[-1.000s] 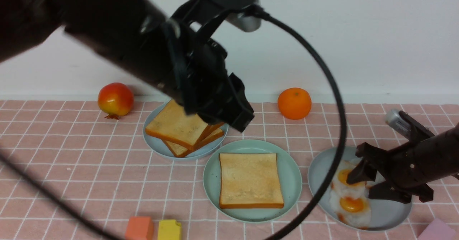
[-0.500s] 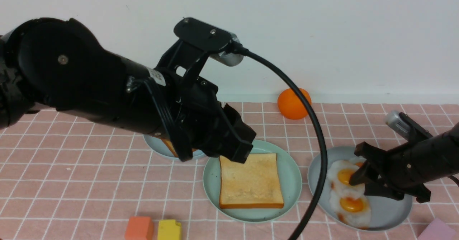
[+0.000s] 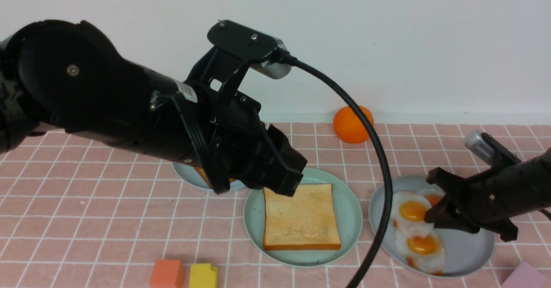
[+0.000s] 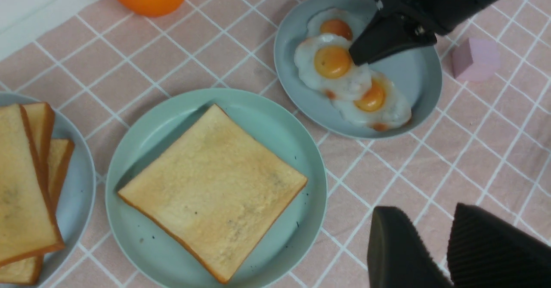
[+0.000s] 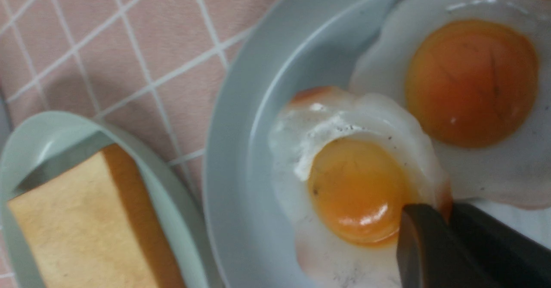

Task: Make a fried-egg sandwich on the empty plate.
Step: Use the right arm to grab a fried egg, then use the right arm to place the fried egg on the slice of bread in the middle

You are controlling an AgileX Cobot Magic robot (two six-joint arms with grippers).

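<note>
Fried-egg sandwich so far means one toast slice [image 3: 301,216] lying flat in the middle of the green plate [image 3: 351,215], which sits centre-near on the pink checked cloth, with no egg on it yet. The change is on the right: a second ago the right gripper [image 3: 429,218] stood with its fingers spread over the grey-blue plate [image 3: 473,249], and now they have closed on the right-hand edge of the top egg [image 3: 409,214], just beside its yolk — the wrist view shows the dark tips pinched there. That egg has shifted a little toward the far-left rim, though it still lies on the plate; it overlaps a nearer egg [image 3: 424,247], and a third yolk peeks out behind the fingers. I judge the egg step is under way, with the carry left to the toast next and a top slice after that. The left gripper [image 3: 292,180] has swung down from above the toast stack [image 4: 21,184] and hangs over the far-left rim of the green plate, fingers narrowly parted and holding nothing — it is clear of the route the egg must take. A small white label [image 3: 186,91] on the left arm is too small to read; no other writing or brand shows.
</note>
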